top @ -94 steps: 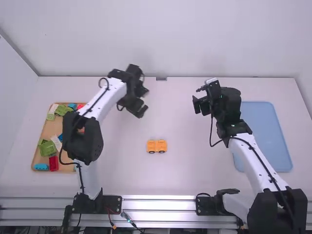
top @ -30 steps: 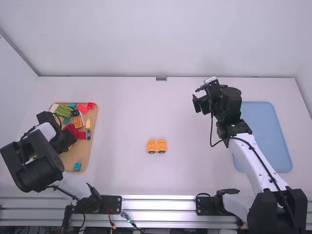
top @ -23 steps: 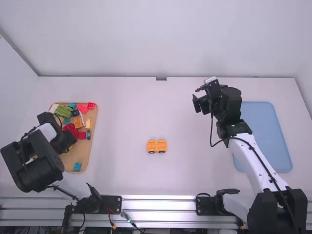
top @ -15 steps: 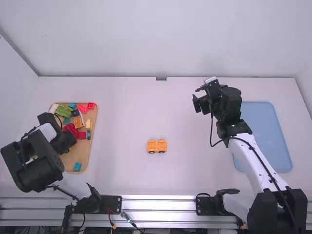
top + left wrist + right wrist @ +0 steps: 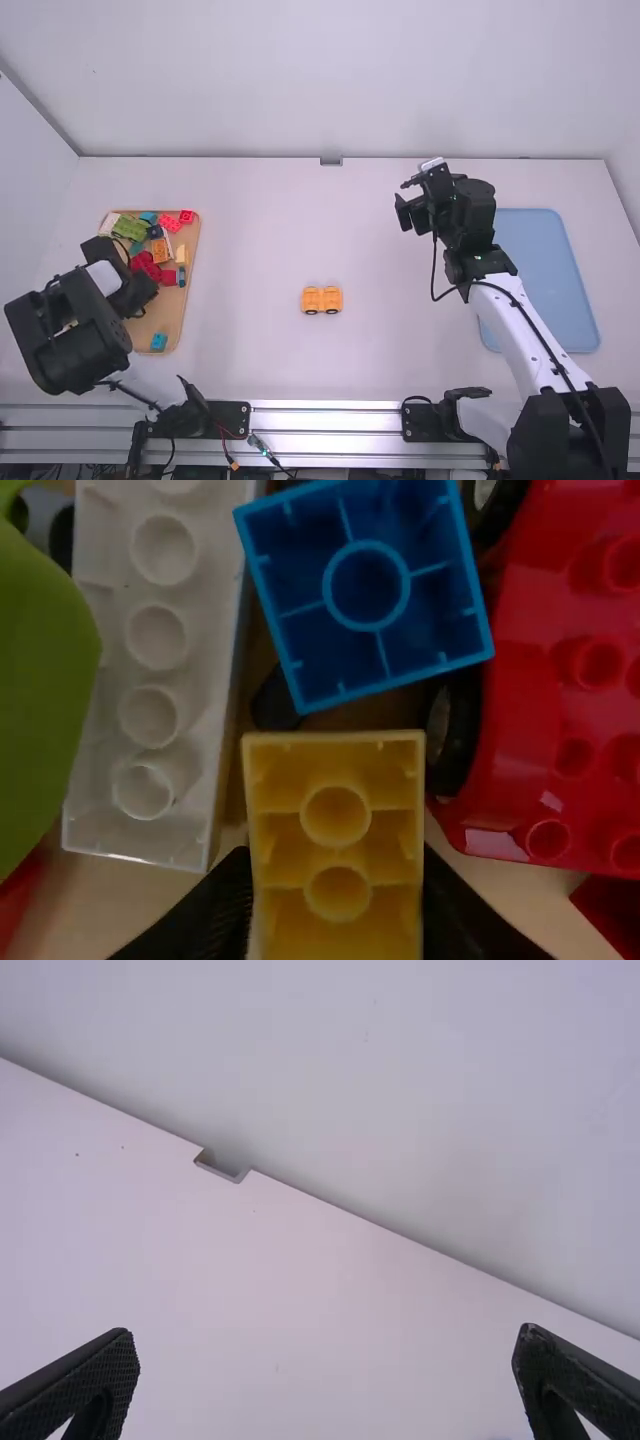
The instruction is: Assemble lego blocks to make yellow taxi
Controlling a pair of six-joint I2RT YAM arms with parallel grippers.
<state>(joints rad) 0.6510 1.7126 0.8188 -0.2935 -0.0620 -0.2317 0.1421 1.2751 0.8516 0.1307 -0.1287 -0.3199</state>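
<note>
Over the left part of the wooden tray is my left gripper (image 5: 132,290), its fingertips hidden there by the arm. In the left wrist view, the left gripper (image 5: 337,870) is closing on the sides of a yellow block (image 5: 337,835), whose hollow underside faces the camera. An orange-yellow piece with wheels (image 5: 322,300) stands on the table's middle. A small yellow block (image 5: 181,254) lies near the tray's right edge. My right gripper (image 5: 408,203) is above the table, right of the middle. Seen from its wrist, the right gripper (image 5: 325,1335) is wide open with nothing between its fingers.
Around the yellow block are a blue block (image 5: 365,585), a long white block (image 5: 155,690), a red wheeled piece (image 5: 570,710) and a green piece (image 5: 40,690). The wooden tray (image 5: 172,325) carries several mixed blocks. A blue tray (image 5: 548,280) lies at the right.
My left arm has swung from above the table's middle back over the wooden tray, then shifted very slightly in the last half second. The right arm and the wheeled piece have kept still.
</note>
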